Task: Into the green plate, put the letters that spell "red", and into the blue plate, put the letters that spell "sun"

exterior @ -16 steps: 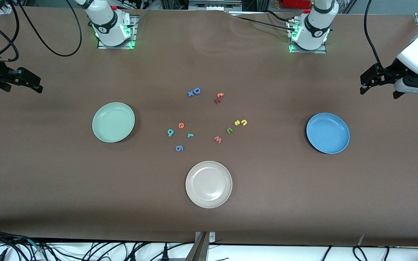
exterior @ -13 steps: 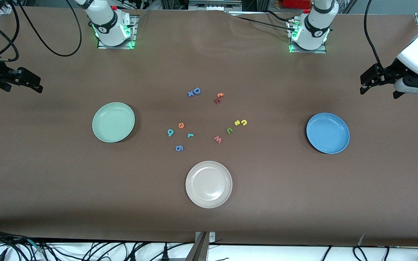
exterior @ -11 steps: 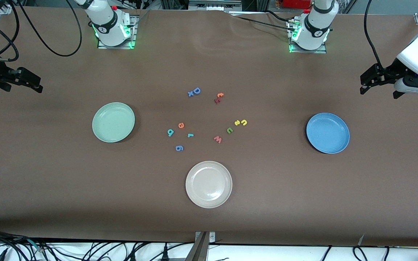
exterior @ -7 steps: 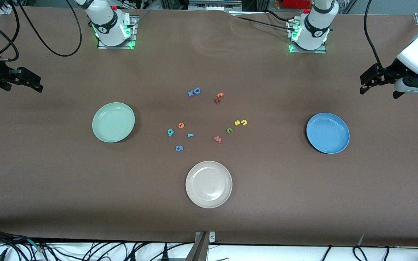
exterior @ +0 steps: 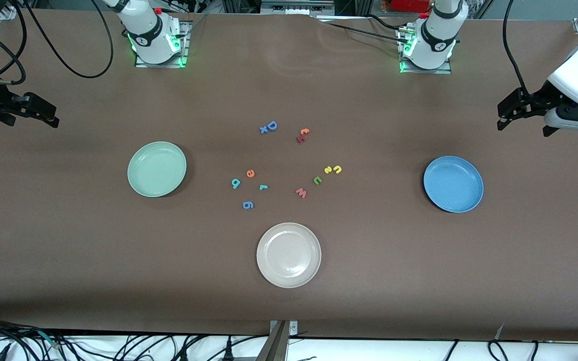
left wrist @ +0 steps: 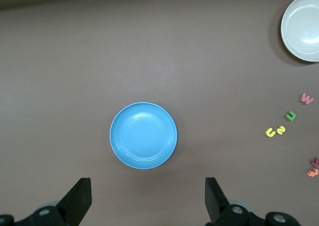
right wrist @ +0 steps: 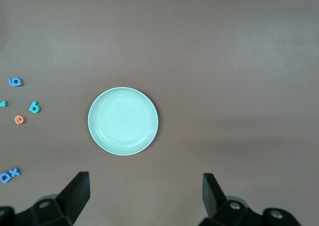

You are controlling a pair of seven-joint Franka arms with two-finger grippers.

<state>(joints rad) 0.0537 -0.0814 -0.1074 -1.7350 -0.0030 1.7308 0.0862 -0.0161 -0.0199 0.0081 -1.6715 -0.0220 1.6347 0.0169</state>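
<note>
The green plate (exterior: 156, 169) lies toward the right arm's end of the table and the blue plate (exterior: 453, 184) toward the left arm's end. Between them lie the orange "e" (exterior: 250, 173), teal "d" (exterior: 236, 184) and teal "r" (exterior: 263, 187), and beside those the yellow "s" (exterior: 328, 170), yellow "u" (exterior: 336, 169) and green "n" (exterior: 317, 180). My left gripper (left wrist: 147, 198) hangs open and empty, high over the table near the blue plate (left wrist: 143, 135). My right gripper (right wrist: 144, 193) hangs open and empty, high near the green plate (right wrist: 123, 121).
A cream-white plate (exterior: 288, 254) lies nearer the front camera than the letters. Other letters lie among them: a blue "g" (exterior: 248, 204), a pink "w" (exterior: 301, 192), a blue "D" (exterior: 271, 125) and an orange "t" (exterior: 304, 131).
</note>
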